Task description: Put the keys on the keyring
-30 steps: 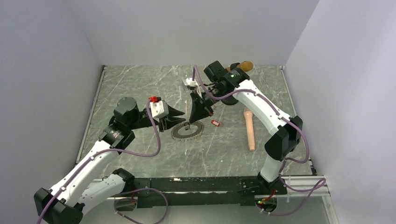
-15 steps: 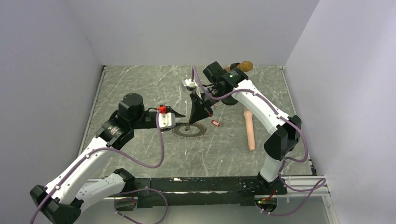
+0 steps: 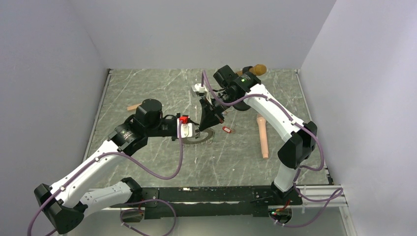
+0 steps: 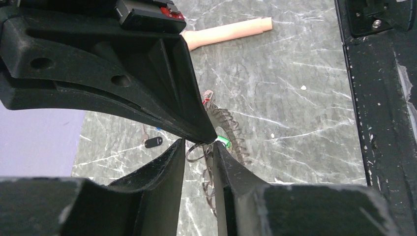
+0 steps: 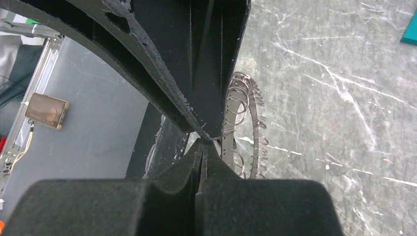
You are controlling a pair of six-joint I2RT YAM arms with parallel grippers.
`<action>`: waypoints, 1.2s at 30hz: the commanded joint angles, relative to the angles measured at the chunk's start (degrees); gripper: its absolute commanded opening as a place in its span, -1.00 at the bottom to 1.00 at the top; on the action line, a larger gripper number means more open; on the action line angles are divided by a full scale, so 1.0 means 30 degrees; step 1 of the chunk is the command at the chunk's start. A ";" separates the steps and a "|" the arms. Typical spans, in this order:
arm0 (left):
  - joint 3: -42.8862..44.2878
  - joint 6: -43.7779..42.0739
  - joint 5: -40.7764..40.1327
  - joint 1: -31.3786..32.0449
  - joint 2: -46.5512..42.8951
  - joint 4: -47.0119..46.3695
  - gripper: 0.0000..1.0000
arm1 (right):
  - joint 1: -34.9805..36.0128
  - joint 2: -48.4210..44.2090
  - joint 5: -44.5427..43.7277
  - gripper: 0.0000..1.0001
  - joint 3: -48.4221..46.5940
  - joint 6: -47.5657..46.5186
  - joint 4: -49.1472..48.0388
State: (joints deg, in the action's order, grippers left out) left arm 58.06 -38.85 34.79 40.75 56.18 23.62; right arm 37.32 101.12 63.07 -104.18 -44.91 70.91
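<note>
Grey veined stone is covering the table [image 3: 147,88], and you are working near its middle, where the keyring [image 3: 210,136] is being held up in the air. It is hanging tilted from the right gripper's tips. Being round, it is offering no true long axis, though both wrist cameras are showing it as a narrow ellipse because they are looking across it. Its near rim is being held well off the stone.

At that rim, the right gripper [image 5: 202,143] is pressing its jaws fully together. A thin wire is showing at the tips, and it is being pinched.

Meeting it from the opposite side of the keyring, the left gripper [image 4: 199,149] is holding its jaws partly closed around a small split ring [image 4: 195,151]. The ring is loose in the gap and not yet clamped. A green tag [image 4: 224,142] is peeking out just beside it.

You are in the threading step, I judge, bringing a key's ring up to the keyring. The next move is calling for fine alignment: the split ring's opening must be meeting the big ring's wire squarely while the right arm is steadying it.

A red-tagged key [image 3: 226,130] is waiting just right of the keyring, lying crosswise in the top view. A black-tagged key [image 4: 153,142] is lying near the keyring too. A wooden peg [image 3: 263,136] is lying farther right.
</note>
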 commanded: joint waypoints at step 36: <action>0.2462 -0.1308 -0.1360 0.0574 0.1439 0.2315 -1.00 | 0.0111 -0.0184 0.0775 -1.00 -0.0261 -0.0364 0.0153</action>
State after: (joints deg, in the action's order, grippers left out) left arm 62.94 -42.63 29.85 41.98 60.31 30.70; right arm 37.23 101.14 63.07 -104.18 -45.01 71.96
